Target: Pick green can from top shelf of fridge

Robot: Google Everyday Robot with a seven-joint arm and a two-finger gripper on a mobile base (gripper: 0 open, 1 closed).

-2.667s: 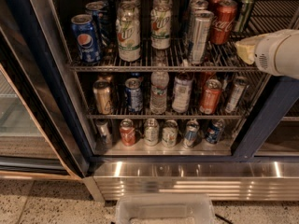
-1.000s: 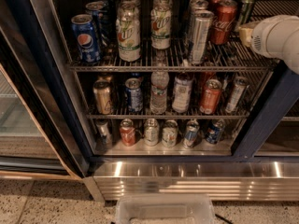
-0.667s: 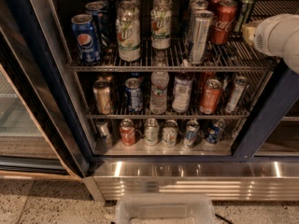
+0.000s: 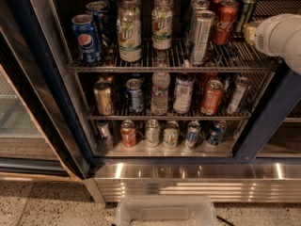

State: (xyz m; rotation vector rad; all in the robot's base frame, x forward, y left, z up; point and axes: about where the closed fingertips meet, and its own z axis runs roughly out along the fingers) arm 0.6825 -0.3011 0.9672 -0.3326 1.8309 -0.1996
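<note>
Though the pincer [image 4: 250, 32] has climbed & pushed in from the right vs. a few s ago, no grasp shows yet. It hangs by the foot of the green can [image 4: 247, 7], which stands at the right end of the top shelf [image 4: 155, 62] in the fridge [image 4: 188, 180]. Can't tell if pincer is spread. Approach looks approx. done.

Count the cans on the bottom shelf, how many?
6, in one row on the bottom shelf: dark one far left, red one, two pale ones, two blue ones rightmost. More may hide behind. The claw is up by the green can.
</note>
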